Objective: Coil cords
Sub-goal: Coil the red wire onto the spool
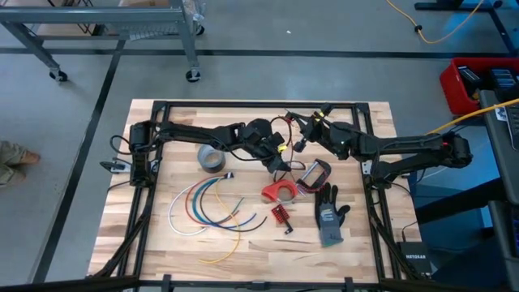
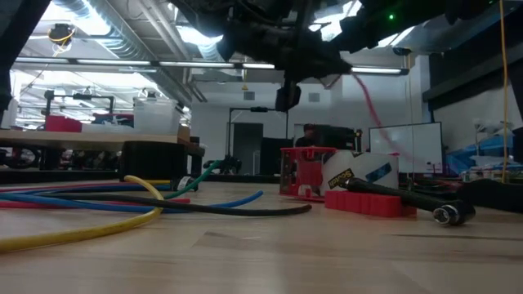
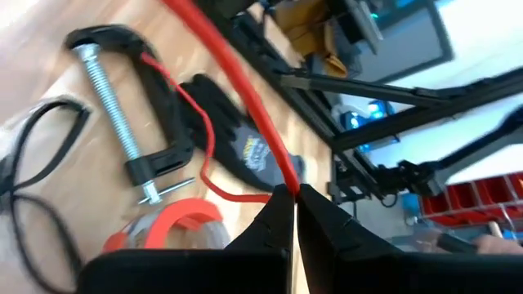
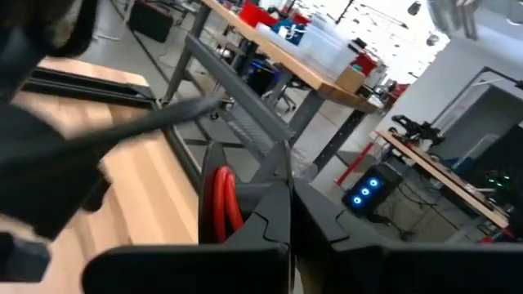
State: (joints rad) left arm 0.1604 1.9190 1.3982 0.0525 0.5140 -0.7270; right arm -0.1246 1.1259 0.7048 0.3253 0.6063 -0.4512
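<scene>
my left claw (image 3: 294,204) pinched closed on the red cord (image 3: 245,98), right claw (image 4: 290,212) closed beside red loops, overhead shows loose cords (image 1: 212,207) on worktop (image 1: 162,243)

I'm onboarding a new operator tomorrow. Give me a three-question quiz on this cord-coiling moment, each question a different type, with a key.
1. True or false: the left pincer is shut on the red cord.
2. Multiple choice: the grey tape roll lies (A) on the glove, (B) on the table beneath the left arm, (C) off the table.
3. Fill in: in the high view, the loose cords still fanned on the table lie to the ______ of the glove.

Key: 1 true. 2 B. 3 left. The right pincer is also shut, with red cord looped beside it.
</scene>
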